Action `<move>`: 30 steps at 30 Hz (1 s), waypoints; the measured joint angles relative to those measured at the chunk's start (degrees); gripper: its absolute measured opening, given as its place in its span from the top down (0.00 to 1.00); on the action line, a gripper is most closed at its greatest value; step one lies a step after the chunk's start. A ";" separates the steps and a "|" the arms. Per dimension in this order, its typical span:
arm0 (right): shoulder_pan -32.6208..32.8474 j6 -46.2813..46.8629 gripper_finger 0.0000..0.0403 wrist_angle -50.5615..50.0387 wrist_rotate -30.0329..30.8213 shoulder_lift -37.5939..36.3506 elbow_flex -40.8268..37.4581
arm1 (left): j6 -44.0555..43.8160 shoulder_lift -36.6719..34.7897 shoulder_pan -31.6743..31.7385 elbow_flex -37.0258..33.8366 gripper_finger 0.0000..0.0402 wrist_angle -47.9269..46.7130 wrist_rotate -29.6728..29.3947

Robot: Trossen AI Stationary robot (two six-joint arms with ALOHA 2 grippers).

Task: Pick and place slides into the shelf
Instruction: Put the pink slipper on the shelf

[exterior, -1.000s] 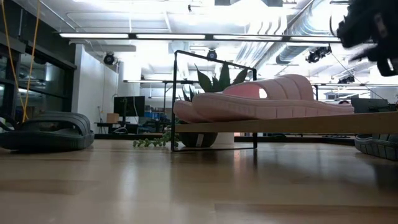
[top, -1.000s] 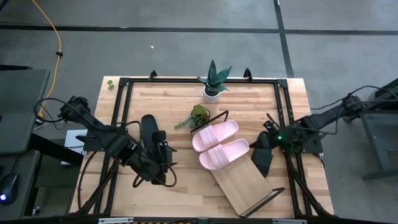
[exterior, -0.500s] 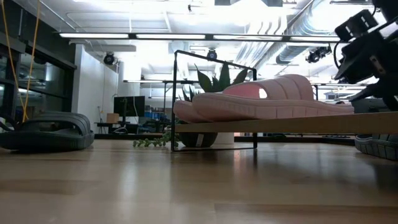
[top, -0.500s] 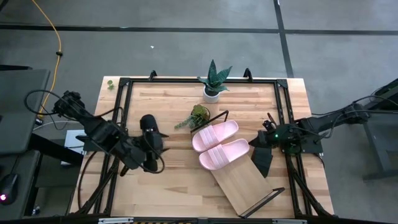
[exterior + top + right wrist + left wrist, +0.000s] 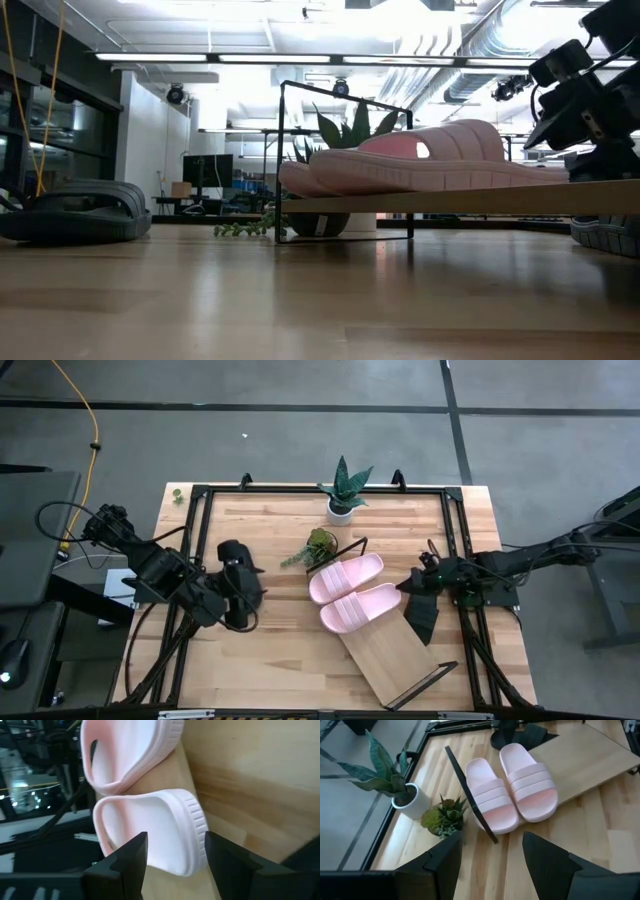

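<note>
Two light pink slides [image 5: 345, 578] [image 5: 360, 608] lie side by side, soles down, on the far end of the shelf [image 5: 390, 652], a light-wood board with black wire frame ends. One black slide [image 5: 232, 552] lies on the table at the left, another black slide [image 5: 422, 620] at the shelf's right side. My left gripper [image 5: 490, 870] hovers open over the left black slide, facing the pink slides, with nothing between its fingers. My right gripper [image 5: 175, 865] stands open just right of the pink slides, above the right black slide, and holds nothing.
A snake plant in a white pot [image 5: 343, 495] stands at the far edge and a small green succulent [image 5: 320, 545] sits just beyond the shelf's far frame end [image 5: 338, 552]. Black rails [image 5: 195, 540] run along the table's sides. Bare wood lies between the left slide and the shelf.
My left gripper has drawn back from the near side toward the far-left and risen, staying open. My right gripper has come down and moved left toward the pink slides, also open. The slides and the shelf have kept their places.
</note>
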 joint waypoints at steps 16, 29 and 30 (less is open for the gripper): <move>-0.39 -0.86 0.53 4.46 -1.60 6.05 -0.48 | -1.25 0.02 0.00 -0.02 0.51 0.01 -1.87; -0.39 -1.95 0.66 9.42 -1.80 12.43 -0.48 | -1.27 0.04 0.00 -0.01 0.51 0.01 -2.11; -0.37 -1.95 0.68 9.52 -0.96 12.57 -0.48 | -1.29 0.04 0.00 -0.02 0.51 0.00 -2.11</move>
